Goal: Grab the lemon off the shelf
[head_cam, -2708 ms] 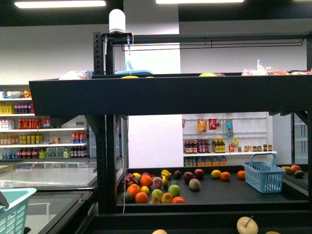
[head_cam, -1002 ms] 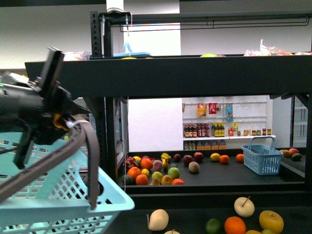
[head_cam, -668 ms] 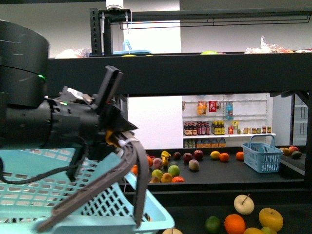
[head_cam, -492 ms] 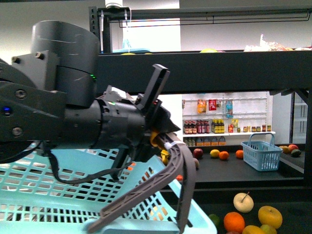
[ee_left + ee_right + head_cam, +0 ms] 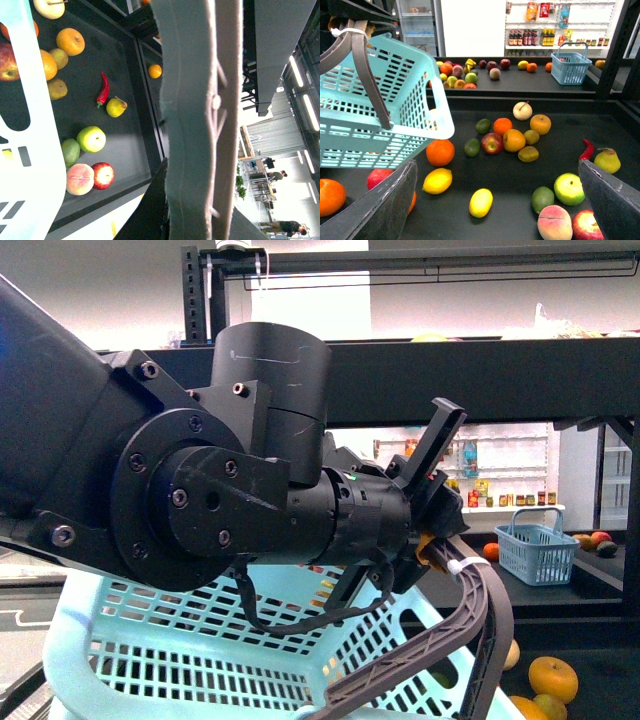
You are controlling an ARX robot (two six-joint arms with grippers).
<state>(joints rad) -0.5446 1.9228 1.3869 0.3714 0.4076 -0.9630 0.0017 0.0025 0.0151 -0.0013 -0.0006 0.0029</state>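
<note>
Fruit (image 5: 513,140) strewn over the dark shelf (image 5: 520,180); left gripper (image 5: 440,538) pinches the basket handle (image 5: 482,618), right gripper (image 5: 496,164) spread wide.

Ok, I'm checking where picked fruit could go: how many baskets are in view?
2. A light teal basket hangs by its handle from the left gripper above the near tray; a blue basket stands on the far tray. The teal one could hide others.

Dark shelf (image 5: 512,180) tray; on it lemon (image 5: 437,180), orange (image 5: 440,152), red apple (image 5: 492,143), chilli (image 5: 588,149), pear (image 5: 607,160), peach (image 5: 555,222)
</note>
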